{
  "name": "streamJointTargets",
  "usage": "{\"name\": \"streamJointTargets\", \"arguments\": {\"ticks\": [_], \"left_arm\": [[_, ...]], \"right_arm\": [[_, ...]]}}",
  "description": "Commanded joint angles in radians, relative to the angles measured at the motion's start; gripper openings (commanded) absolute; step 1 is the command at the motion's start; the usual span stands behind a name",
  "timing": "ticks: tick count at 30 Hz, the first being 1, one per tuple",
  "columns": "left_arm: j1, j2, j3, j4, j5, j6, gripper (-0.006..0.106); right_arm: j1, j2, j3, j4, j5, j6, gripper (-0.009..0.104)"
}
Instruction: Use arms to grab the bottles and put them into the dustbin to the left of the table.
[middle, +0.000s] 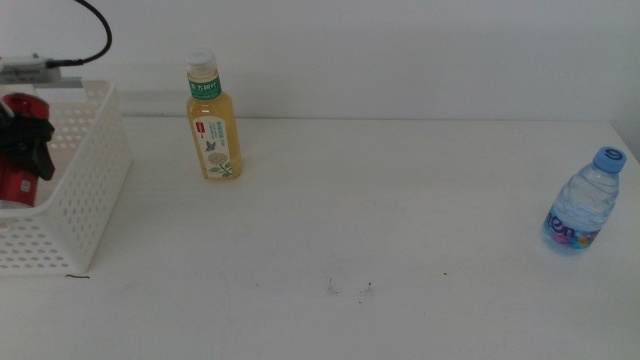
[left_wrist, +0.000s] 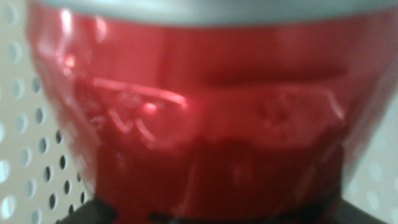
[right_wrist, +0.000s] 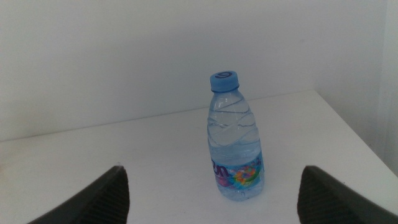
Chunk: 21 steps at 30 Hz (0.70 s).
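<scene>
Your left pincer (middle: 25, 150) sits over the white dustbin (middle: 90, 180) at the surface's (middle: 400, 220) nine o'clock edge, clamped on the red soda can (left_wrist: 199, 106), which fills the left wrist view against the perforated wall. Your right pincer (right_wrist: 211, 199) is out of the middle view, its jaws spread wide and apart from the clear water bottle (right_wrist: 235, 140), which stands upright, blue cap on, at about three o'clock. The yellow tea bottle (middle: 212, 120) stands upright at about eleven o'clock, just beside the dustbin, not touching it.
</scene>
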Motion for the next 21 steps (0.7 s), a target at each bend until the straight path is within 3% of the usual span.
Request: {"name": "streamJointTargets", "arguments": {"ticks": [1,8,17,21], "left_arm": [[0.003,-0.001,-0.014,-0.011,-0.018,0.002,0.025],[-0.003,0.007,-0.016,0.023,-0.055,-0.058,0.094],[-0.054,-0.182,-0.047,-0.001,-0.02,-0.049,0.094],[-0.152,-0.407,0.153,0.103,-0.181,-0.216,0.094]], "right_arm": [[-0.005,-0.004,0.003,-0.006,-0.009,-0.003,0.086],[-0.005,-0.004,0.003,-0.006,-0.009,-0.003,0.086],[-0.005,-0.004,0.003,-0.006,-0.009,-0.003,0.086],[-0.005,-0.004,0.003,-0.006,-0.009,-0.003,0.086]]}}
